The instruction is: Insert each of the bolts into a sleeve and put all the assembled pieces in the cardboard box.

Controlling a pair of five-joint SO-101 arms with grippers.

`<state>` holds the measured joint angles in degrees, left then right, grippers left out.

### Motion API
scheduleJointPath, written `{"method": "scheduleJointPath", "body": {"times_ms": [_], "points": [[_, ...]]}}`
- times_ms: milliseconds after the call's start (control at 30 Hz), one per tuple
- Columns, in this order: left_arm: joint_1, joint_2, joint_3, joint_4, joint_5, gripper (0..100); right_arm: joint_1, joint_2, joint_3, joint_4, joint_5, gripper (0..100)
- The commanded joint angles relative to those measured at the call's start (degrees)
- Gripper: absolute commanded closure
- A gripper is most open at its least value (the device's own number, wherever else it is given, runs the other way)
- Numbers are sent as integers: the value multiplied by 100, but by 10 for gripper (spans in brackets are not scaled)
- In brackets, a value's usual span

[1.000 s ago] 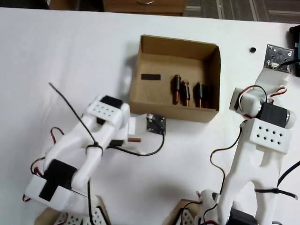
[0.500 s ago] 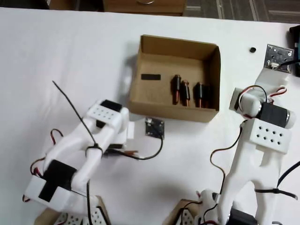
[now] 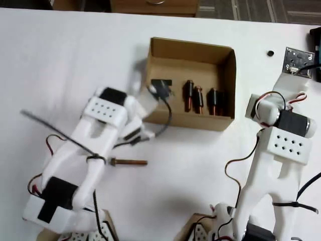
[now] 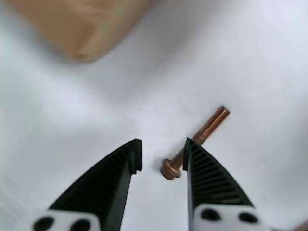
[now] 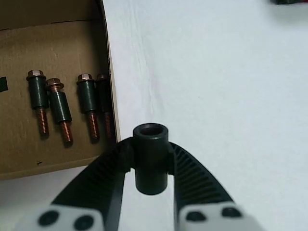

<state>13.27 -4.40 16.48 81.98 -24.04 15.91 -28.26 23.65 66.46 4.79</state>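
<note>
The loose bolt (image 3: 128,161) lies flat on the white table (image 3: 60,55), just beside the left arm (image 3: 103,125) and well short of the cardboard box (image 3: 186,121), head towards the arm and shank pointing towards the right arm's side. In the left wrist view the left gripper (image 4: 161,154) hangs above it with its black fingers (image 4: 120,168) spread apart and nothing between them gripped; the bolt (image 4: 195,143) rests on the table below, its head in the gap close to one fingertip, and whether they touch is not clear. A blurred corner of the box (image 4: 82,29) shows beyond it. The right gripper (image 5: 150,150) is clamped on a black sleeve (image 5: 151,166), held upright with its open bore facing the camera, over bare table just beside the box wall (image 5: 107,72). Inside the box lie four assembled pieces (image 3: 188,95) side by side in a row, copper heads towards the far wall; the one nearest the right arm sits against the side wall and is partly hidden by it. The left arm's wrist camera (image 3: 161,89) and its black cable (image 3: 165,118) hang over the box's near left corner, covering part of its floor. The right arm (image 3: 283,138) stands to the right of the box, and a small black object (image 3: 270,52) lies on the table beyond it.
</note>
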Motion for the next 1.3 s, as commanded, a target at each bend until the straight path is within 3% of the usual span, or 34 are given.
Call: {"method": "scheduleJointPath", "body": {"times_ms": [0,167,267,500,600,933,1067,1267], "points": [[-18,-343,-892,914,2215,842,-4,-259,-44,-136,18,978],[316,-360,-1552,2031,3587,842,-4,-295,-44,-136,9,978],[334,-457,-1534,1987,4440,842,-4,-295,-44,-136,9,978],[-9,-519,-884,1758,7226,840,-4,-295,-44,-136,18,978],[-264,-484,-585,1169,7349,839,-4,-295,-53,-145,26,978],[35,325,980,-782,8510,838,-303,-259,-44,-664,44,978],[492,255,989,-941,9196,838,-567,-268,-62,-673,44,978],[598,-475,1024,-545,9363,838,-585,-251,-70,-734,53,978]]}}
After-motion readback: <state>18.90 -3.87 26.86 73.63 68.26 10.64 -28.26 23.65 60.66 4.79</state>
